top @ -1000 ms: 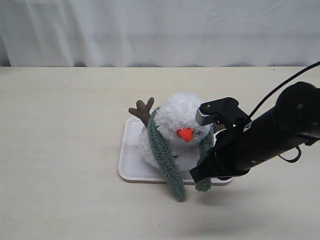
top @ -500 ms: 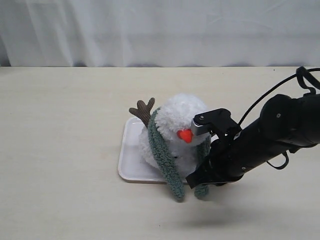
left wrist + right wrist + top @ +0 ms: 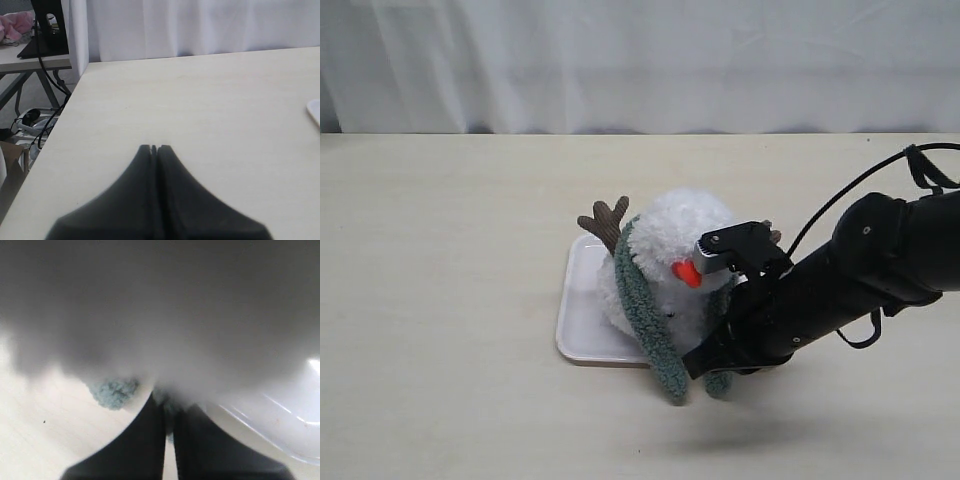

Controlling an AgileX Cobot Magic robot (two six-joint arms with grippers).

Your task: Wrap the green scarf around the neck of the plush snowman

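**Item: green scarf** (image 3: 645,320). Soft, fuzzy ribbed knit; light and limp, with no stiffness of its own. It should grip well and not slip, but will sag and trail wherever it is unsupported.
- Location: draped behind the head of the plush snowman (image 3: 670,225), both tails hanging down its front. One tail passes over the front edge of the white tray (image 3: 582,330) onto the table (image 3: 440,300); the other drops near the tray's front right corner.
- Best hold, in my judgement: close to a rounded end, pinched across the width, so the tail can be led across the chest.

**Item: plush snowman.** Light and squashy, upright on the tray; likely to tip or slide if the scarf is tugged.

**Right gripper** (image 3: 169,407). Jaws pressed together at the right-hand tail, with green fluff at the tips; whether any is pinched I cannot tell.

**Left gripper** (image 3: 154,148). Jaws closed, empty, over bare table, well apart from the tray
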